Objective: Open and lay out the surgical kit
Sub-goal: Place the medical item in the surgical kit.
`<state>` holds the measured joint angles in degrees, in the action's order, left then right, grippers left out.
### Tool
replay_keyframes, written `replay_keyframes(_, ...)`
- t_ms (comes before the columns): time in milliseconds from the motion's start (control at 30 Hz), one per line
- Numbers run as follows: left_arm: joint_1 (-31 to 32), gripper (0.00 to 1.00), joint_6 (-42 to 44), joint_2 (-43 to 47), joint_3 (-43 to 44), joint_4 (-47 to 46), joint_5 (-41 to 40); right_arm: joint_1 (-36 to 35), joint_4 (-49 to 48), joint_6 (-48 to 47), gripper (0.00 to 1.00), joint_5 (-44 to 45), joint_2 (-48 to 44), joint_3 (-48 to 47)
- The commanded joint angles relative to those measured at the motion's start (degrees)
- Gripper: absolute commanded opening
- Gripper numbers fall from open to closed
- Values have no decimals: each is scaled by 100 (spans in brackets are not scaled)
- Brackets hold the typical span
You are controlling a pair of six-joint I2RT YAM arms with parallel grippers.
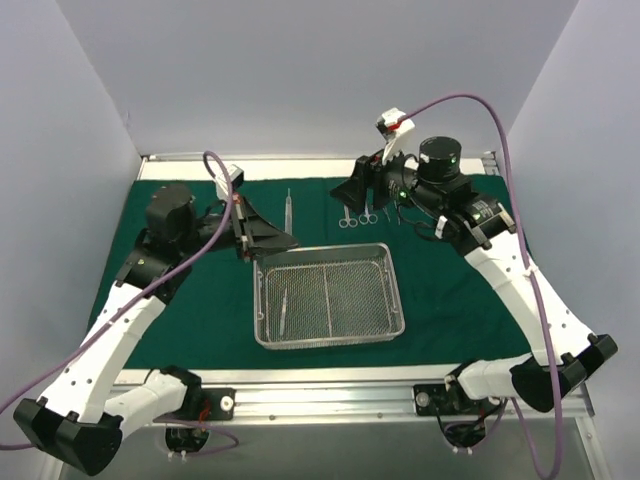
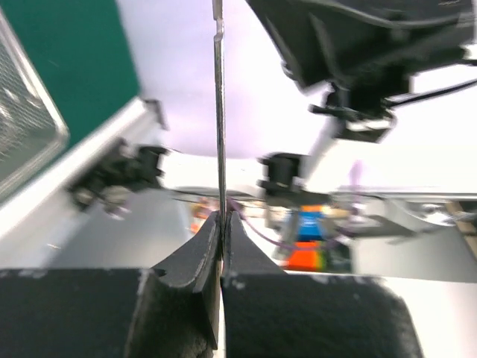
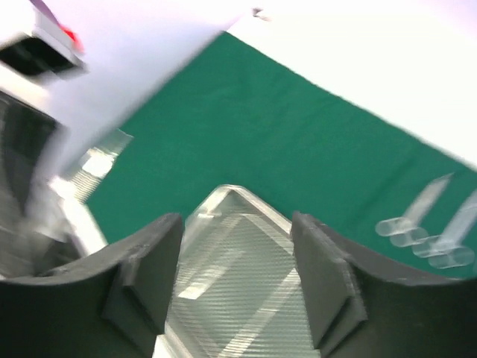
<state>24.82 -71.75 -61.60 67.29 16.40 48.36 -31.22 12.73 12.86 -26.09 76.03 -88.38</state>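
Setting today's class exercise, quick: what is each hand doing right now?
Left hand: closed on a thin steel instrument.
Right hand: open, holding nothing.

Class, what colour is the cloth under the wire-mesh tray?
Dark green cloth; clearest in the top view.

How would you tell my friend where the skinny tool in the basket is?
Find the green cloth, then the silver wire basket in its middle. A thin, straight steel tool lies inside, near the basket's left wall. Unlike the scissors on the cloth behind, it sits in the basket and has no finger rings.
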Motion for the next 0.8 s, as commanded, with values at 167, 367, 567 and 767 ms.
replay_keyframes(167, -232, 2, -2739, 1062, -366, -1045, 1474, -498, -44, -5579, 45, -562, -1081, 821)
replay_keyframes(367, -232, 2, -3133, 1747, -347, -496, 2080, -1927, 98, -7470, 34, -364, -1020, 611)
replay_keyframes(567, -223, 2, -4892, 2469, -1472, -2157, 2037, -3564, -393, -7930, 31, 1235, -932, 743)
replay_keyframes(767, -223, 2, -4761, 2487, -1359, -1790, 2090, -4085, -789, -8344, 27, 1853, -871, 788)
